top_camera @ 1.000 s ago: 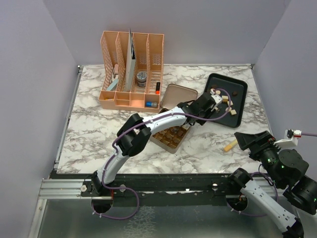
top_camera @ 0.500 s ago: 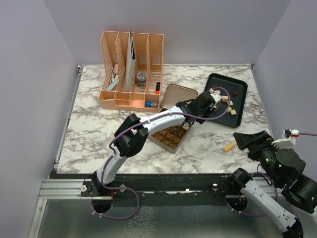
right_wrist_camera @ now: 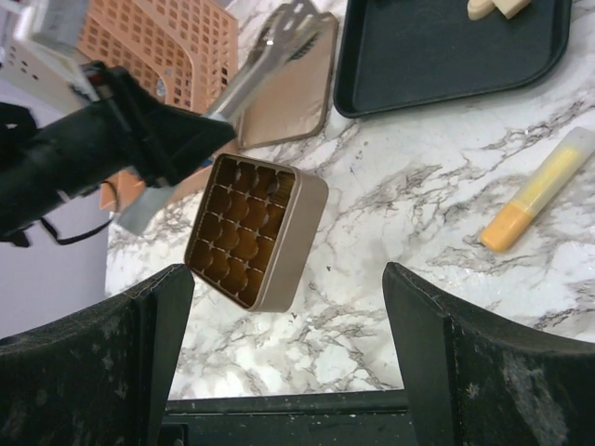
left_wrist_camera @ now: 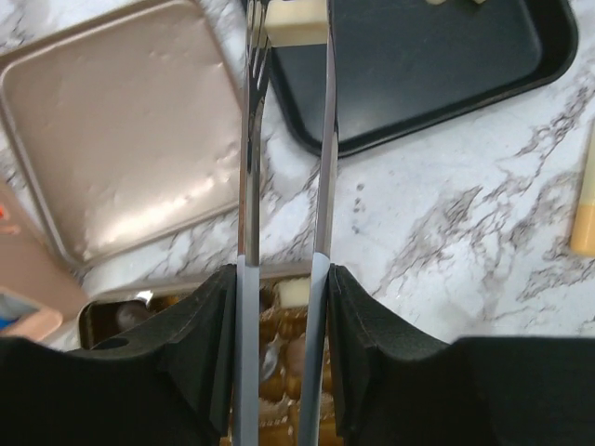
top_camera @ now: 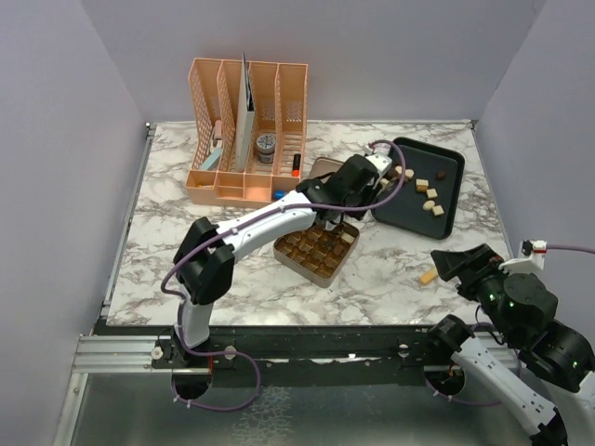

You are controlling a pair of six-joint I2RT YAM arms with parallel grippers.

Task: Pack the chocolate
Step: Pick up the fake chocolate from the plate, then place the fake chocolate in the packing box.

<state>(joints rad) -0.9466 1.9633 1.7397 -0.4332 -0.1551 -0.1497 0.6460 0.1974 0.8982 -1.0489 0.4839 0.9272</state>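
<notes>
My left gripper (top_camera: 351,180) is shut on metal tongs (left_wrist_camera: 251,186). The tongs' tips pinch a cream-white chocolate piece (left_wrist_camera: 296,23) over the near-left edge of the black tray (top_camera: 416,193). Several more chocolate pieces (top_camera: 425,187) lie on that tray. The square gold tin (top_camera: 316,249) lies open in front of the gripper, with brown cells and one cream piece (left_wrist_camera: 290,293) in it. It also shows in the right wrist view (right_wrist_camera: 253,228). My right gripper (top_camera: 457,264) is open and empty, hovering near the table's front right.
The tin's gold lid (top_camera: 322,168) lies behind the tin. A yellow-orange tube (top_camera: 429,275) lies right of the tin. A peach desk organizer (top_camera: 246,130) stands at the back left. The table's front edge runs just below my right gripper.
My left arm has risen and shifted slightly at the tray's near-left edge, carrying the tongs with the cream piece; the tin is now uncovered. My right arm has shifted slightly.
</notes>
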